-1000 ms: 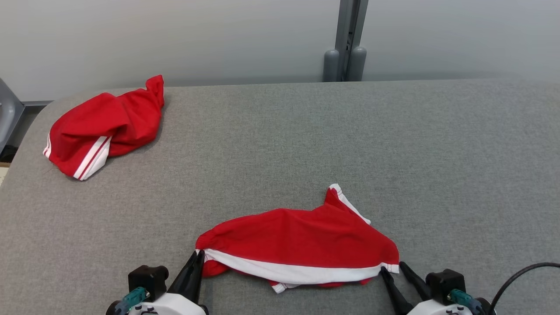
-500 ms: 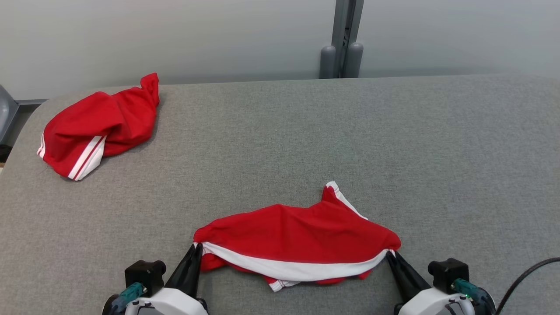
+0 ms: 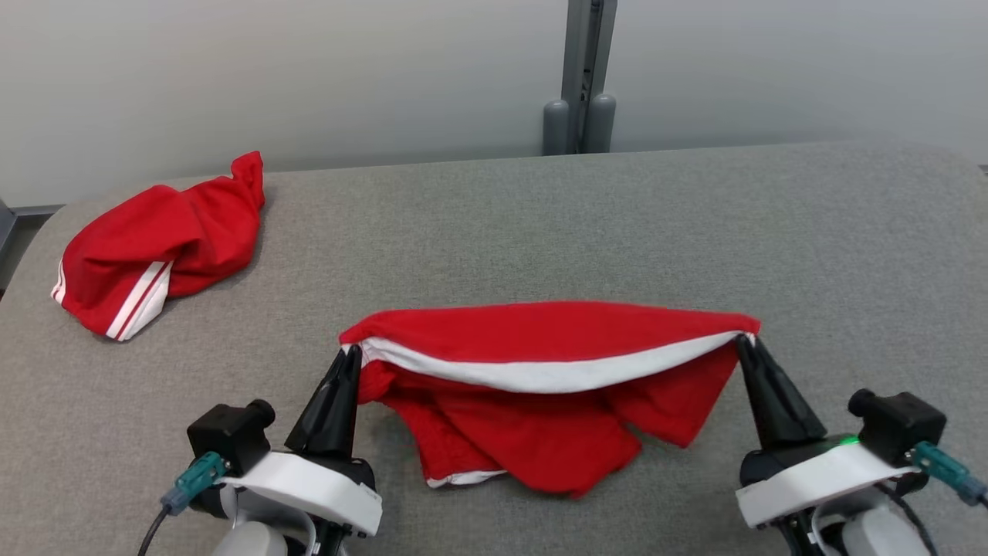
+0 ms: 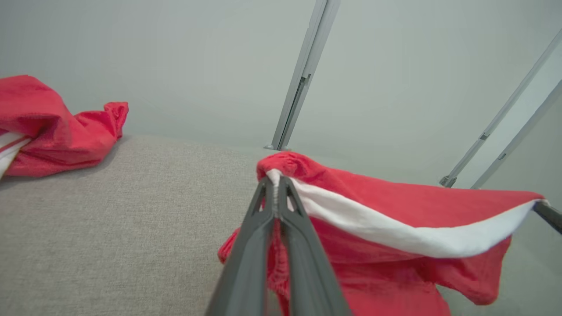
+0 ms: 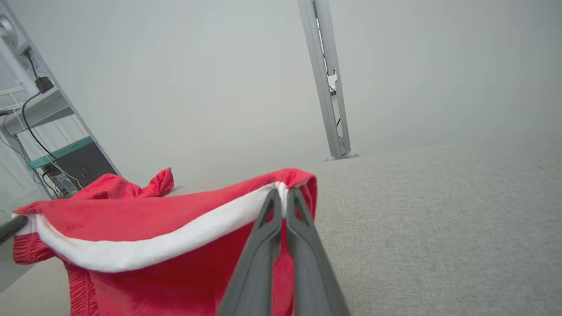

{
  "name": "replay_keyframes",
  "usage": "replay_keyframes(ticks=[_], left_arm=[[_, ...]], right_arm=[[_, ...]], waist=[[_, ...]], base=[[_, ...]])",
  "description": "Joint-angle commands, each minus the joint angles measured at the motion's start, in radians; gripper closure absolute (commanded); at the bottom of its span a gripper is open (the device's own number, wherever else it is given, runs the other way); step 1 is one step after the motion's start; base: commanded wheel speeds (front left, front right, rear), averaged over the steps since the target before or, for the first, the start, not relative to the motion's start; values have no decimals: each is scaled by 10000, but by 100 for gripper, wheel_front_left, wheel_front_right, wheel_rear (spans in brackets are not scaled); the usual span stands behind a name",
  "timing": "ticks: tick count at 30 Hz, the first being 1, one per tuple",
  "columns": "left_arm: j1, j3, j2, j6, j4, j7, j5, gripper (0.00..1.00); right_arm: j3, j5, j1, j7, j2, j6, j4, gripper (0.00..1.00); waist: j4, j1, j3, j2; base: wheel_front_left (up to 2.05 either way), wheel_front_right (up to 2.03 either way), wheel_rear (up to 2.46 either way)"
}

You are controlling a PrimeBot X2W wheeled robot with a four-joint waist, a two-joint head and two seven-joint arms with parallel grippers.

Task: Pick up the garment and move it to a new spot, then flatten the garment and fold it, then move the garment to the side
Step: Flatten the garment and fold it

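Observation:
A red garment [image 3: 540,386] with a white band hangs above the grey table [image 3: 540,224], stretched between both grippers. My left gripper [image 3: 351,351] is shut on its left end, seen close up in the left wrist view as the left gripper [image 4: 276,182] pinching the white band of the garment [image 4: 395,210]. My right gripper [image 3: 745,340] is shut on the right end, and the right wrist view shows the right gripper [image 5: 283,191] clamped on the garment [image 5: 153,228]. The red cloth sags loosely below the band, its lowest folds near the table.
A second red garment [image 3: 154,247] with white stripes lies crumpled at the table's far left. A grey post [image 3: 579,77] stands behind the far edge against the wall. A shelf with cables [image 5: 39,131] stands off the table's left side. Bare table surface extends to the right.
Both grippers have lifted the garment off the table and spread apart, the white band sagging between them. The right gripper closed on the corner. The head camera shifted too.

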Motion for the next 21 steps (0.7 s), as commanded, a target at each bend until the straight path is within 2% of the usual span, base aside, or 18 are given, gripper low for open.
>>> replay_keyframes(ticks=[1,7,13,17,21], left_arm=[[-143,58,17,-55,-211,-10,-97,100],[-353,87,117,-229,-1627,411,-436,100],[-1205,33,437,-321,-3050,1462,-604,100],[-2544,-34,873,-550,-3246,2296,-342,100],[-4560,78,1165,-844,-2526,3081,-307,100]], right_arm=[[-105,121,133,62,-151,1,-342,100],[-664,382,326,471,-505,1,-2481,100],[-1280,659,-94,1162,-656,3,-4263,100],[-1534,990,-1098,1634,-728,3,-4603,100],[-1533,1074,-2837,1981,-895,3,-3921,100]], waist=[[-72,0,-77,0],[-268,0,-257,0],[-463,0,-196,0],[-617,0,65,0],[-813,0,663,0]], base=[[0,0,0],[0,0,0],[0,0,0],[0,0,0],[0,0,0]])
